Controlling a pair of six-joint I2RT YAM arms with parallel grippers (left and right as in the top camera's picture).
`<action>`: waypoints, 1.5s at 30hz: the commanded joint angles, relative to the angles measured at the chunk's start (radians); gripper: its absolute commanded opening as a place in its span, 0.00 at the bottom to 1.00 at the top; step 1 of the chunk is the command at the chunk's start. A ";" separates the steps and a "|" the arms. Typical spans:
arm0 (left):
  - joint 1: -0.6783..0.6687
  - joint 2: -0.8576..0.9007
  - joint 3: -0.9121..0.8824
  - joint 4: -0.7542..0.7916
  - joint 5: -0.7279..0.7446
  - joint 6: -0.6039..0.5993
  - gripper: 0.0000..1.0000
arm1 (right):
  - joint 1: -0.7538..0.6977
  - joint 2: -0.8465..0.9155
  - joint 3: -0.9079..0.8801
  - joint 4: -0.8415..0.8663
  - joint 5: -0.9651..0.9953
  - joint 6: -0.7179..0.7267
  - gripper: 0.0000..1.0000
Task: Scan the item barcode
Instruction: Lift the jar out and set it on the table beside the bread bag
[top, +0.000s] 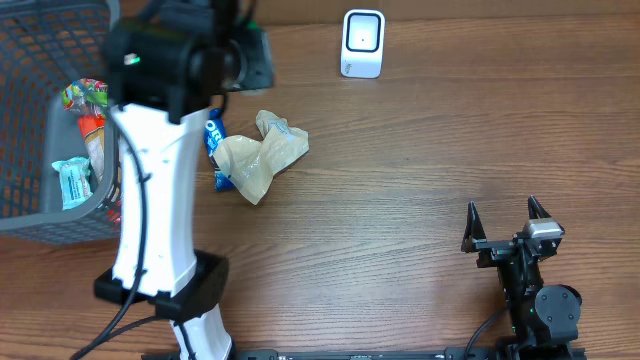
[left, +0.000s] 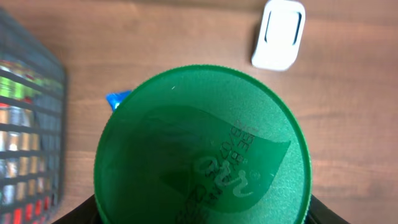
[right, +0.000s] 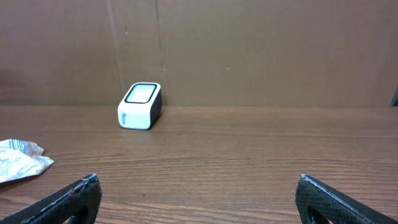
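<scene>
A round green lid with embossed lettering (left: 202, 146) fills the left wrist view; it belongs to the item held in my left gripper (top: 248, 58), whose dark jaws show only at the lid's lower corners. No barcode shows. In the overhead view the arm hides the item. The white scanner (top: 362, 43) stands at the table's back, seen just beyond the lid (left: 279, 34) and far ahead of the right arm (right: 140, 106). My right gripper (top: 508, 228) rests open at the front right, nothing between its fingers (right: 81, 196).
A grey wire basket (top: 40, 215) with several packaged goods stands at the left edge. A crumpled beige plastic bag (top: 262, 155) lies over a blue packet (top: 214, 138) beside the left arm's white link (top: 160, 200).
</scene>
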 joint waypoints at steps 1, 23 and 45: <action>-0.036 0.064 -0.030 -0.010 -0.003 -0.034 0.52 | -0.001 -0.006 -0.010 0.004 0.006 -0.007 1.00; -0.122 0.312 -0.293 0.026 -0.002 -0.064 0.52 | -0.001 -0.006 -0.010 0.004 0.005 -0.007 1.00; -0.129 0.312 -0.610 0.183 0.000 -0.056 0.55 | -0.002 -0.006 -0.010 0.004 0.006 -0.007 1.00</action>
